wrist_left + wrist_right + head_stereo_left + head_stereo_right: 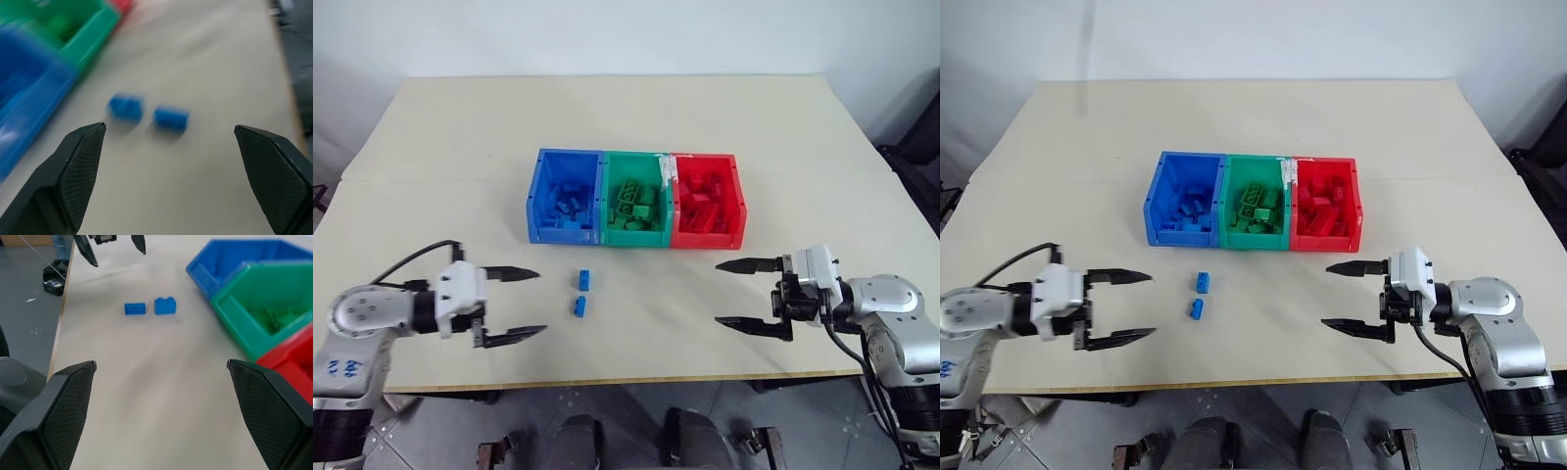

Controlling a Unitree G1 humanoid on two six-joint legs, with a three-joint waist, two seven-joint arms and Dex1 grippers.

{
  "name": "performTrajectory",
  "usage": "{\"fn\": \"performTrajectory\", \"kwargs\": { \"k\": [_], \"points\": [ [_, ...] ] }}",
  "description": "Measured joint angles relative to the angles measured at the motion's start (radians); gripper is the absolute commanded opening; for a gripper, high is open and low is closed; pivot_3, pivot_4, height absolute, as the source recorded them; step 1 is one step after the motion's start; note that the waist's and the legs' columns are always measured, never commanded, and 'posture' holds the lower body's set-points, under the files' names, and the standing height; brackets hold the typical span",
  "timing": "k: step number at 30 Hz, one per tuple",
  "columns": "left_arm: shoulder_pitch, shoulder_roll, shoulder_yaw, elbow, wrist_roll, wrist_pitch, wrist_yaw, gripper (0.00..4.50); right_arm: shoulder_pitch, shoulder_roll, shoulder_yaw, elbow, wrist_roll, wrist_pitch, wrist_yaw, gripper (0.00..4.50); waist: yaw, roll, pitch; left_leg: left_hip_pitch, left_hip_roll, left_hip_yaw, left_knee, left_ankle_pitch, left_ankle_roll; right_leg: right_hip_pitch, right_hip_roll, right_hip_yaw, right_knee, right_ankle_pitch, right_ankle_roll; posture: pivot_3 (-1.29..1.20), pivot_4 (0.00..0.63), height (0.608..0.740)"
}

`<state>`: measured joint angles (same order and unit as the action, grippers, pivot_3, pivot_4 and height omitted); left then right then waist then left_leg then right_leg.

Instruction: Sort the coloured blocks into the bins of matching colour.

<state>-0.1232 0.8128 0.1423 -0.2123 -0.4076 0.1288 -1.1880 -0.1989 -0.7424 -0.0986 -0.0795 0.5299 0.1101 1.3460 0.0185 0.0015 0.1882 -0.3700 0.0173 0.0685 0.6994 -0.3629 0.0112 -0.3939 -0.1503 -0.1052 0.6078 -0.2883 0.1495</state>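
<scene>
Blue blocks [581, 292] loose beside bins [635, 199], left gripper [514, 305] and right gripper [746, 294] wide apart, empty, no legible writing.

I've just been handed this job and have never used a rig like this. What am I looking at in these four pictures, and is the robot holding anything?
The two wide pictures come from the robot's head, looking down over a beige table. The other two come from cameras on its wrists, looking out between each pincer's black fingers.

The left pincer and the right pincer both hover near the table's front edge, open and empty.

In the middle stand three joined bins: the blue bin, the green bin and the red bin, each already holding blocks of its own colour.

Two small blue blocks lie loose in front of the bins: the farther block and the nearer block. They still need sorting.
</scene>
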Motion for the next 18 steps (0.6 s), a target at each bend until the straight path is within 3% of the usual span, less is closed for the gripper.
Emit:
{"fn": "performTrajectory", "kwargs": {
  "k": [4, 13, 18],
  "points": [
    [-0.032, -0.049, -0.091, 0.01, 0.014, 0.033, 0.023, 4.48, 0.062, 0.0, -0.036, -0.05, 0.002, 0.002, -0.041, 4.5, -0.002, 0.0, 0.0, 0.0, 0.0, 0.0, 0.0, 0.0, 0.0, 0.0, 0.0, 0.0, 0.0, 0.0, 0.0, 0.0, 0.15, 0.74],
    [-0.152, -0.133, -0.19, 0.229, 0.11, -0.032, 0.042, 4.48, 0.151, -0.001, -0.073, -0.152, 0.011, 0.025, -0.095, 4.5, 0.007, 0.0, 0.0, 0.0, 0.0, 0.0, 0.001, 0.0, 0.0, 0.001, 0.001, 0.0, 0.0, 0.0, 0.0, 0.0, 0.15, 0.74],
    [-0.19, -0.144, -0.222, 0.259, 0.126, -0.044, 0.029, 4.48, 0.195, -0.031, -0.087, -0.184, 0.028, 0.034, -0.088, 4.5, 0.006, 0.0, 0.0, 0.0, 0.0, 0.0, 0.001, 0.0, 0.0, 0.001, 0.0, 0.0, 0.0, 0.0, 0.0, 0.0, 0.15, 0.74]
  ]
}}
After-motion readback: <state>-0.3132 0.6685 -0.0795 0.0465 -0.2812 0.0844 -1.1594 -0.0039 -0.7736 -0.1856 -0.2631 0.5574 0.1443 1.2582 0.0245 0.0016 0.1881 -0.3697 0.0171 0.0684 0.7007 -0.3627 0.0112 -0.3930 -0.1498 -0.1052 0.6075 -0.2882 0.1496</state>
